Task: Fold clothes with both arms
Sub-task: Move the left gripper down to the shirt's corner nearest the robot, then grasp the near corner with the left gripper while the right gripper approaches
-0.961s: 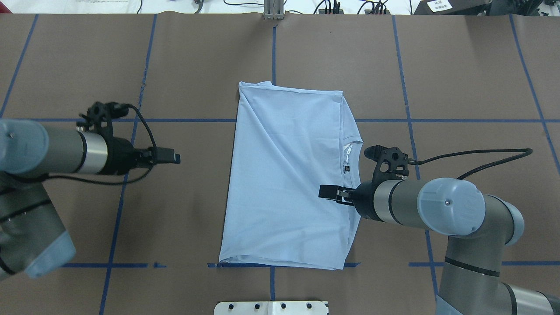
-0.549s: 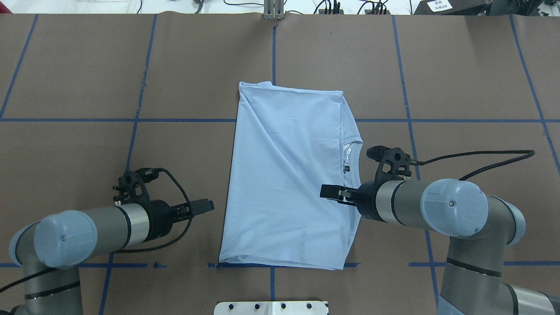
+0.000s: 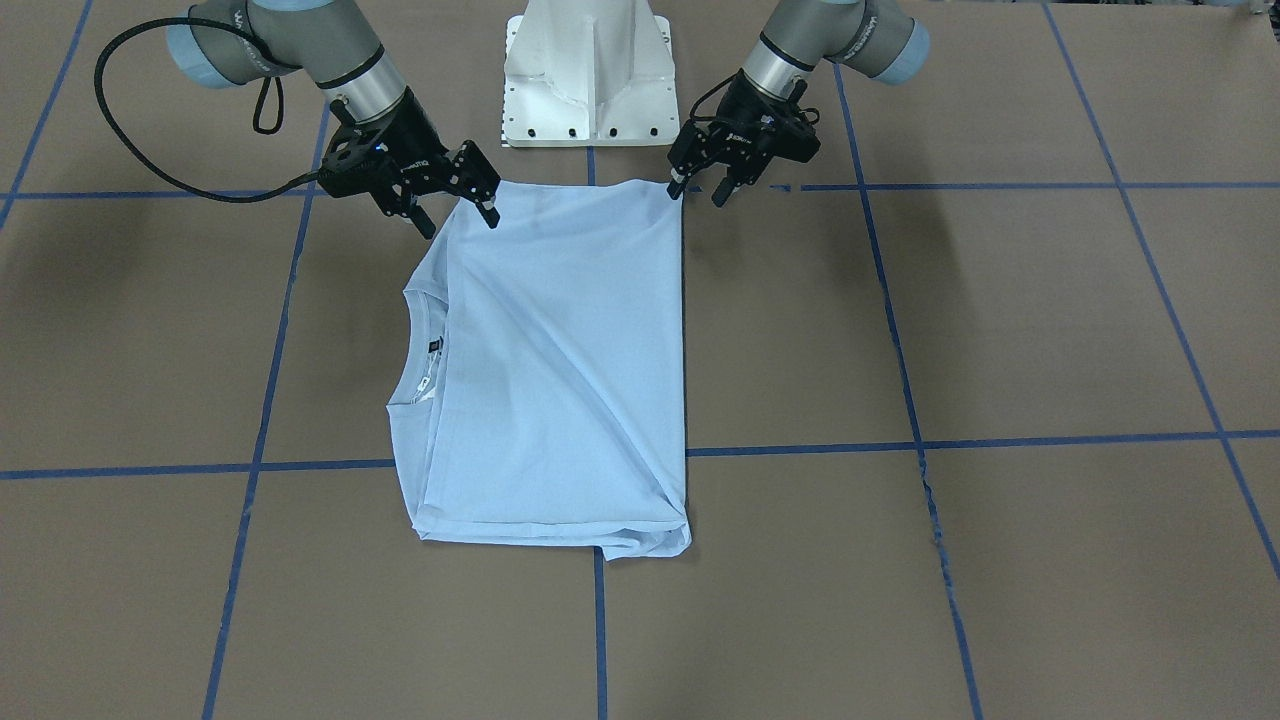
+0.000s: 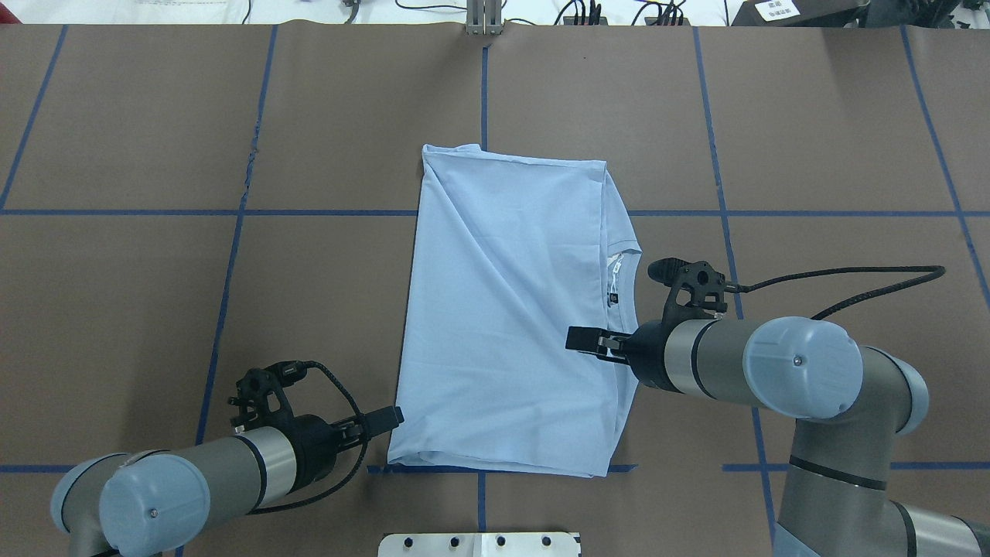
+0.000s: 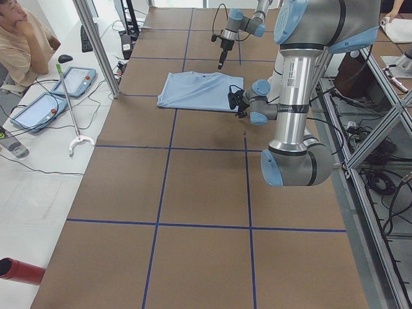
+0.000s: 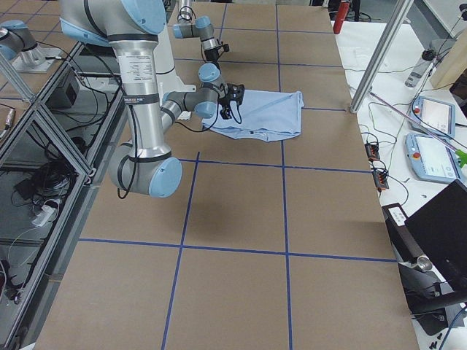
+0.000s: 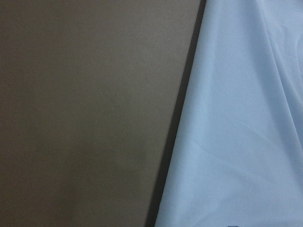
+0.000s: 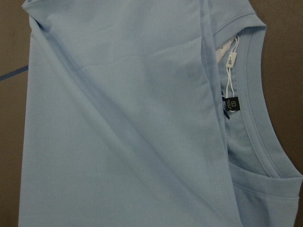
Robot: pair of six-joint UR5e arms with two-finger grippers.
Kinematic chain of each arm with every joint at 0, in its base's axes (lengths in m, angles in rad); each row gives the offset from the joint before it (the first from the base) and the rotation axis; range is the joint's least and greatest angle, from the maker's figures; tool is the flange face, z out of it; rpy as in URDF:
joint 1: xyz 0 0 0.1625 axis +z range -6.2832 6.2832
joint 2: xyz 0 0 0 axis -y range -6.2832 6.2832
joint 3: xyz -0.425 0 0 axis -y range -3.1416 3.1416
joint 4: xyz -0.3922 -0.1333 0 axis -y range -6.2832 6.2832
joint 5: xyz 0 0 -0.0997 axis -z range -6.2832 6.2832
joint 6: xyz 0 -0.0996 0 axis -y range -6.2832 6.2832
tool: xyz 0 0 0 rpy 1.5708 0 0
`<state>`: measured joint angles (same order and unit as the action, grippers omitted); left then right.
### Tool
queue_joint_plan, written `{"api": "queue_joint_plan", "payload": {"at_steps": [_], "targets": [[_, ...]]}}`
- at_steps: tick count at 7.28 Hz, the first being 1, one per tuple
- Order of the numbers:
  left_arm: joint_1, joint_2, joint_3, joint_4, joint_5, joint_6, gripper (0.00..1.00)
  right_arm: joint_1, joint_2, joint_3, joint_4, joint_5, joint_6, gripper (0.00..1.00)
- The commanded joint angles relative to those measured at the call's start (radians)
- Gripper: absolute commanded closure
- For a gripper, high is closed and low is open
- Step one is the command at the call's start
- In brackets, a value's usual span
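Shirt (image 4: 503, 325) lies mid-frame in the overhead view on the table (image 4: 155, 116), already narrowed to a rough rectangle, with the collar (image 4: 623, 290) at its right side. Left gripper (image 4: 384, 418), jaws spread, is at the lower-left corner. Right gripper (image 4: 584, 340), also spread, sits over the lower-right part, pinching nothing. I judge the step to be lining up for a cross fold: each gripper must drop, nip all layers at its corner, and carry the lower edge upward together. The fabric is a thin, soft, limp knit with long diagonal creases and stacked edges. The collar is ribbed and carries a dark label (image 8: 233, 103). The table is matte brown, crossed by blue tape lines (image 4: 309, 212).
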<state>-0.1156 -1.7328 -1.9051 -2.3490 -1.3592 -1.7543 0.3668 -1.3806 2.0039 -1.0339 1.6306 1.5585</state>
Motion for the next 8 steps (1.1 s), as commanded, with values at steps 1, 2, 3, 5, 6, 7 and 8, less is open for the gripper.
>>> {"api": "queue_joint_plan", "payload": {"at_steps": [1, 2, 3, 5, 6, 7, 8], "targets": [[0.013, -0.036, 0.008, 0.049, 0.0, -0.004, 0.18, 0.0, 0.0, -0.001, 0.0, 0.0, 0.0, 0.0], [0.023, -0.04, 0.009, 0.053, 0.0, -0.004, 0.18, 0.0, 0.0, -0.001, 0.0, 0.0, 0.0, 0.0], [0.028, -0.042, 0.014, 0.053, 0.0, -0.005, 0.21, 0.0, -0.002, -0.002, 0.0, 0.0, 0.002, 0.0], [0.028, -0.057, 0.027, 0.053, 0.0, -0.013, 0.29, 0.0, -0.002, -0.002, 0.0, -0.005, 0.002, 0.0], [0.028, -0.062, 0.029, 0.053, -0.001, -0.016, 0.33, 0.0, -0.002, -0.002, 0.0, -0.005, 0.002, 0.0], [0.028, -0.062, 0.029, 0.053, -0.003, -0.016, 0.34, 0.001, -0.002, -0.002, 0.0, -0.005, 0.002, 0.0], [0.028, -0.063, 0.027, 0.053, -0.003, -0.016, 0.34, 0.0, -0.002, -0.002, 0.0, -0.005, 0.002, 0.0]]}}
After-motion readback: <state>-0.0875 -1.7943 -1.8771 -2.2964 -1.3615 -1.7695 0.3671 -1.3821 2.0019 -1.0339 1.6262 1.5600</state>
